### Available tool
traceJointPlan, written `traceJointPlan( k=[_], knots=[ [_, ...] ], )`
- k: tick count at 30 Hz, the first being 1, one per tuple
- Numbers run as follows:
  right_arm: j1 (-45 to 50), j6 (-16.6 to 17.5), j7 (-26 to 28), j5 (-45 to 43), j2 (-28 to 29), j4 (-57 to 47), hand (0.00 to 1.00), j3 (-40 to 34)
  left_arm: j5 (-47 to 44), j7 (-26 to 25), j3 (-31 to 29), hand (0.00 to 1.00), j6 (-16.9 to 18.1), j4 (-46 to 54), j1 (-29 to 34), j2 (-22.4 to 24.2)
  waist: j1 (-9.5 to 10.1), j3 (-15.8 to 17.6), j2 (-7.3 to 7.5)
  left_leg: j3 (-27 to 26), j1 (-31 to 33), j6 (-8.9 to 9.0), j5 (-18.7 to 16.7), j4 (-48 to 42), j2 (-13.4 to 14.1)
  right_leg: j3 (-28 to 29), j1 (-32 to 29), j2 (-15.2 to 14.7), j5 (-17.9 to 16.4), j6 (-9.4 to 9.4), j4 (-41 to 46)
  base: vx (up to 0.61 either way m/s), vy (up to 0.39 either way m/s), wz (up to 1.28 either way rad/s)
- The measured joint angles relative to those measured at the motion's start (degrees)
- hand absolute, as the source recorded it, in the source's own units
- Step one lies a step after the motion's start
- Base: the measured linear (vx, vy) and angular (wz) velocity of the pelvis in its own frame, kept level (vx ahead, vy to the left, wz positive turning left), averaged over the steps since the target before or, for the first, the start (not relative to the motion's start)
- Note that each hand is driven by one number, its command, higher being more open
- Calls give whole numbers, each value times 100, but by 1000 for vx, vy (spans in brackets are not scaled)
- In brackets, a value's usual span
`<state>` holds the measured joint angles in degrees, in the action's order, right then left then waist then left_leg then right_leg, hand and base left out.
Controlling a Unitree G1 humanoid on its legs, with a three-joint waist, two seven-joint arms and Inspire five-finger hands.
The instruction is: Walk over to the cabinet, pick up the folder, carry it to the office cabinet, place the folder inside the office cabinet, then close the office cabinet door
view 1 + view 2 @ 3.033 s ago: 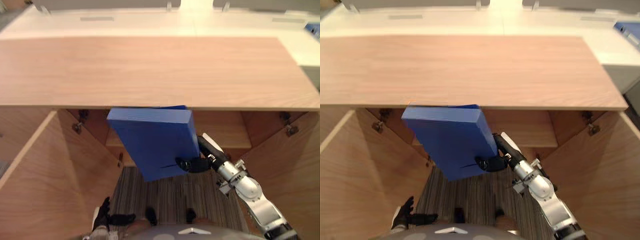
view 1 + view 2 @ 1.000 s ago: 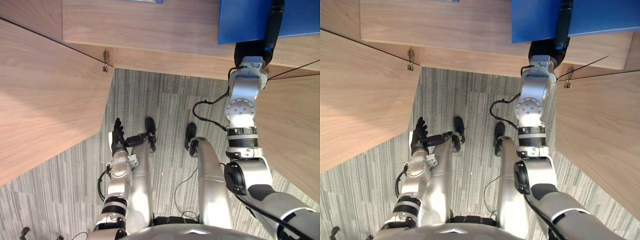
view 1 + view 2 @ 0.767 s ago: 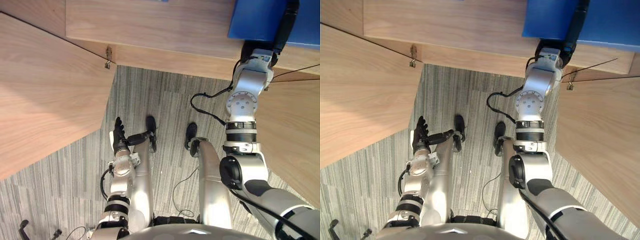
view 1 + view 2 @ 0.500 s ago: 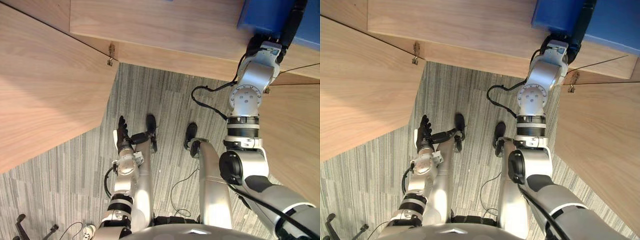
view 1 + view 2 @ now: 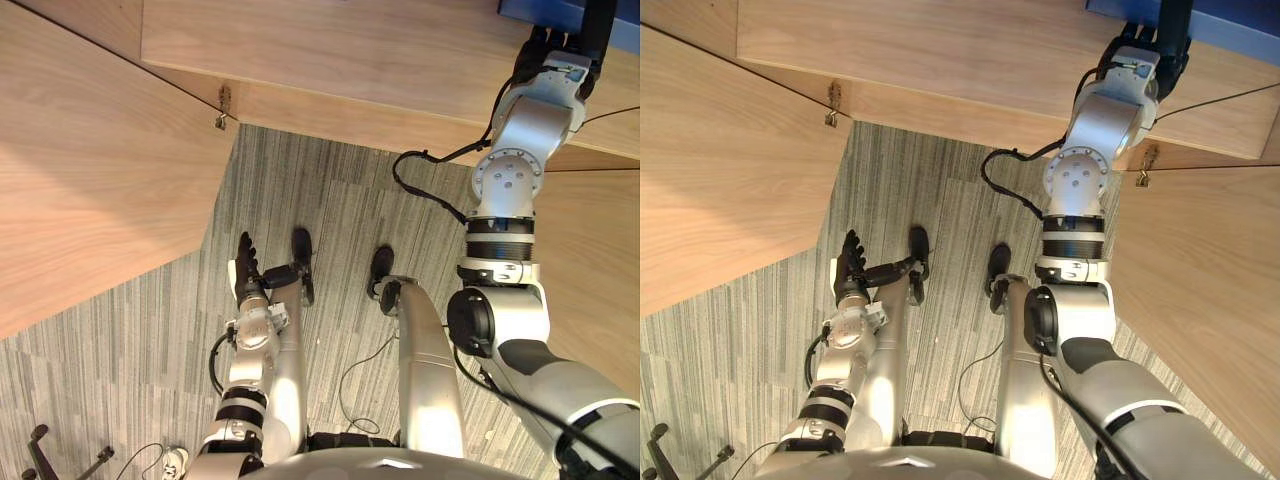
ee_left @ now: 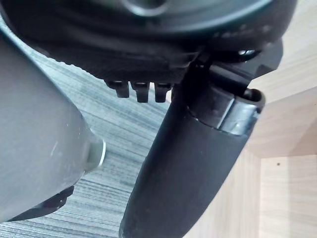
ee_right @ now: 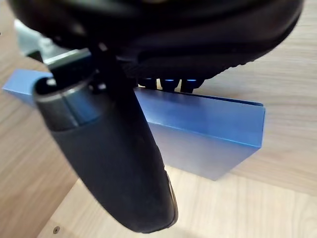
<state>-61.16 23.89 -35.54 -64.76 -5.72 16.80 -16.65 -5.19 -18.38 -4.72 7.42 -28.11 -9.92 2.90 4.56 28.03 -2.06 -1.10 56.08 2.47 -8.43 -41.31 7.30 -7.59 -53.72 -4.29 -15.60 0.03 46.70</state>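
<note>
The step in hand is setting the folder (image 7: pixel 208 134) inside the cabinet, and it looks nearly done. The blue folder lies flat on the wooden shelf (image 5: pixel 350 50), up at 1 o'clock in the eye views, where just a strip of it shows at the top edge. The right hand (image 5: pixel 548 48) reaches in to the folder's near edge. I cannot tell whether it grips the folder or merely rests against it. The left hand (image 5: pixel 245 268) hangs at about 8 o'clock over the striped floor (image 5: pixel 330 200), fingers straight and holding nothing.

By my judgement, the next move calls for a straight pull back of the right arm past the shelf's front edge without dragging the folder along. After that the doors need closing. The left door (image 5: pixel 90 170) stands swung out at 10 o'clock and the right door (image 5: pixel 600 270) at 4 o'clock. Each will need a push from its outer side.

The right wrist view gives what the eye views cut off: most of the folder, its far corner, and bare shelf around it. The eye views give both open doors and the idle left hand, while the left wrist view offers floor and a wooden panel past that hand.
</note>
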Motion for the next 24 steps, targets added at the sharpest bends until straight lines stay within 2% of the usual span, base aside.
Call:
traceJointPlan(
  k=[4, 6, 8, 14, 18, 24],
  knots=[
    [27, -300, 146, 227, -372, 34, 100, 310, -5, 10, 9, 100, -3, 2, 3, -4, -24, 0, 0, -28, -15, -19, 12, 26, 0, -1, 15, -6, 46, -78, -31, 7, 8, -1],
    [129, -498, 394, 516, -693, 33, 100, 531, -11, 24, 68, 100, -6, -4, 10, -39, -47, -1, 1, -46, -83, -32, 19, 75, -5, -2, 92, -17, 58, -92, -70, 33, 40, -1],
    [134, -553, 565, 516, -885, 38, 100, 624, -39, 69, 162, 100, -4, -7, 19, -72, -63, -6, -1, -95, -165, -68, 42, 147, -39, 3, 159, -57, 62, -97, -130, 17, 33, 3],
    [132, -803, 1248, 474, -1380, 148, 100, 1071, -97, 171, 170, 100, -13, -101, 78, -80, -152, -40, 4, -153, -290, -129, 80, 304, -36, 14, 310, -57, 193, -46, -394, 27, 32, -2],
    [141, -996, 1452, 379, -1572, 415, 100, 1182, -104, 239, 189, 100, -13, -132, 81, -114, -163, -41, 4, -227, -382, -150, 94, 381, -35, 38, 411, -59, 271, -6, -530, 44, 37, -5],
    [609, -1251, 1902, 385, -2331, 538, 100, 1615, -105, 278, 226, 100, -12, -167, 143, -328, -167, -44, 8, -307, -423, -168, 100, 404, -36, 51, 473, -84, 299, 27, -597, 10, 11, 0]
  ],
)
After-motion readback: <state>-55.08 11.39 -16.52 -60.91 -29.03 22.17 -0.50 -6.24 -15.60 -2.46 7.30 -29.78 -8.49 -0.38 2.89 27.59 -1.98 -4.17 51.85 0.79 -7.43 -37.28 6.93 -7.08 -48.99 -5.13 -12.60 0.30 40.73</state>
